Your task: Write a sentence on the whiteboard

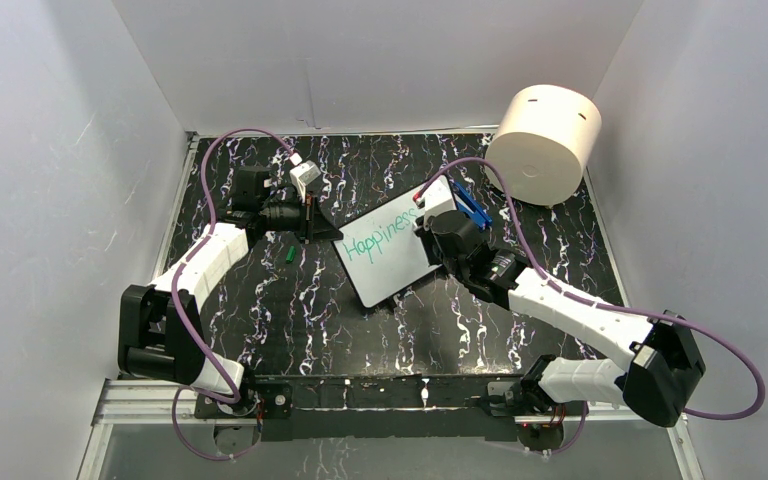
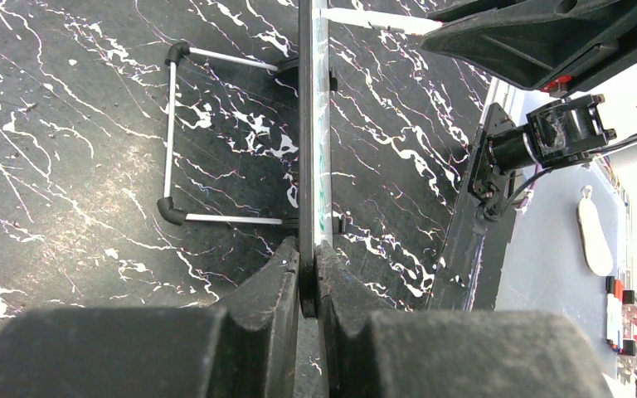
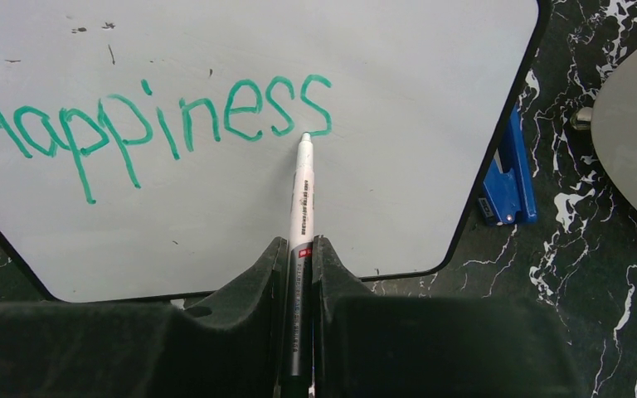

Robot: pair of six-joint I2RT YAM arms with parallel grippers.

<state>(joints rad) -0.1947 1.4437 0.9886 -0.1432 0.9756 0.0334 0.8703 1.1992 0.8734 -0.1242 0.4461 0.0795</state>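
Observation:
The whiteboard (image 1: 390,262) stands tilted on the black marbled table, white with a thin black frame. Teal lettering "Happiness" (image 3: 149,124) runs across it; it also shows in the top view (image 1: 378,238). My left gripper (image 1: 305,225) is shut on the board's left edge, seen edge-on in the left wrist view (image 2: 313,166), jaws pinching the frame (image 2: 308,286). My right gripper (image 3: 300,257) is shut on a white-and-grey marker (image 3: 302,191), whose tip rests just below the last "s". In the top view the right gripper (image 1: 438,232) sits over the board's right edge.
A big cream cylinder (image 1: 545,143) stands at the back right. A blue object (image 3: 506,178) lies beside the board's right edge. A small green marker cap (image 1: 288,254) lies on the table left of the board. A wire stand (image 2: 174,137) sits behind the board. White walls enclose the table.

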